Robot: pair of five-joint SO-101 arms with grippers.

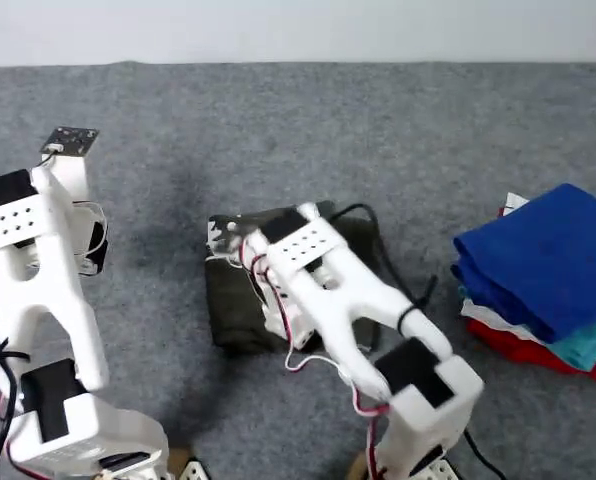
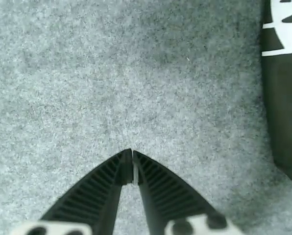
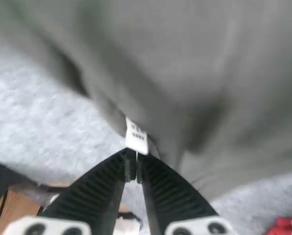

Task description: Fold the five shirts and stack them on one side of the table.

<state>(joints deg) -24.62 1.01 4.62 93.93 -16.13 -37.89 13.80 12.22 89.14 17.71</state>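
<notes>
We see the left hand (image 2: 132, 159) pressed together over the grey surface (image 1: 278, 130). The right hand (image 3: 131, 164) seems to pinch the dark shirt (image 1: 233, 300) in the middle. Folded shirts (image 1: 543, 265) are stacked at the right edge.

Bench (image 1: 278, 130): grey felt-like cover. Dark olive shirt (image 1: 233, 310) lies folded near mid-bench. Well to the right of that shirt, at the bench edge: stack of folded shirts (image 1: 548, 260), blue uppermost, red lowest.
</notes>
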